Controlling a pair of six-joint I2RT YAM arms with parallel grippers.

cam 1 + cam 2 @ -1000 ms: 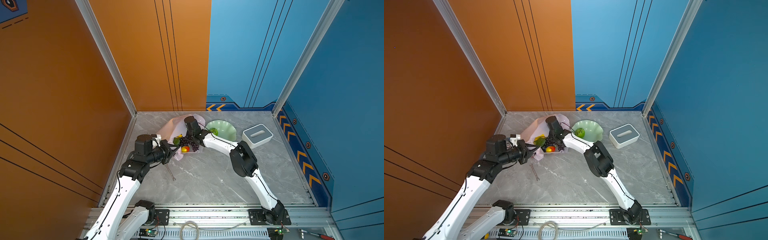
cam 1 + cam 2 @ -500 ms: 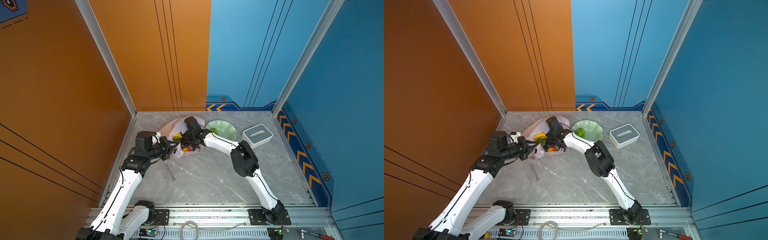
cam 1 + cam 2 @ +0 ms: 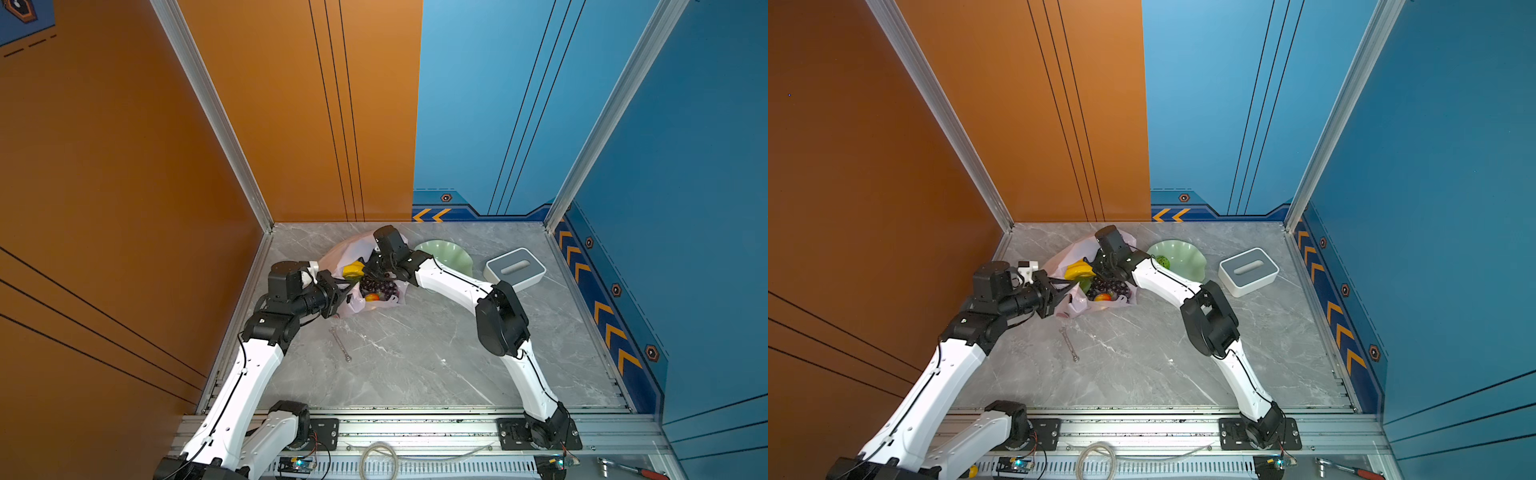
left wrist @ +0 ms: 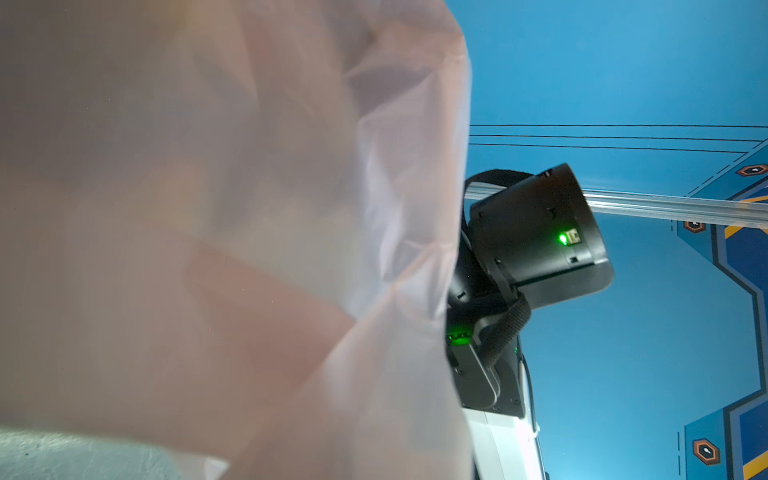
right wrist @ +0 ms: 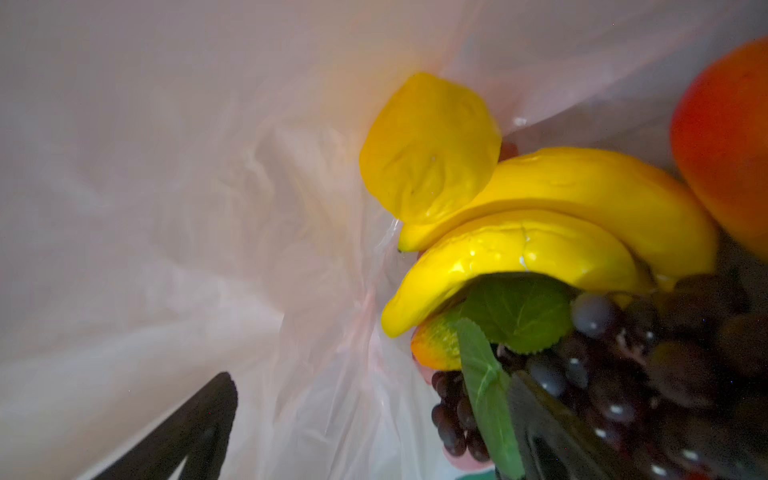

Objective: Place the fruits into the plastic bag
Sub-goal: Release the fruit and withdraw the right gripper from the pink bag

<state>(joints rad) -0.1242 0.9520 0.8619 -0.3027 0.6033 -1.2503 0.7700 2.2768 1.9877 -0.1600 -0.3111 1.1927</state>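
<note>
1. Right gripper (image 3: 376, 269) has just spread wide inside the plastic bag (image 3: 353, 249); grapes (image 3: 376, 286) lie beside the banana bunch (image 3: 353, 269).
2. Left gripper (image 3: 347, 286) stays pinched on the bag rim.
3. We see one green piece (image 3: 1162, 262) left in the dish (image 3: 1187, 249).

The crumpled, translucent pale-pink plastic bag (image 3: 349, 251) lies open near the desk's (image 3: 415, 353) far left corner. It holds a yellow banana bunch (image 5: 540, 232), dark purple grapes (image 3: 378, 286) with green leaves, a red-orange mango (image 3: 372, 297) and a wrinkled yellow piece (image 5: 428, 145).
</note>
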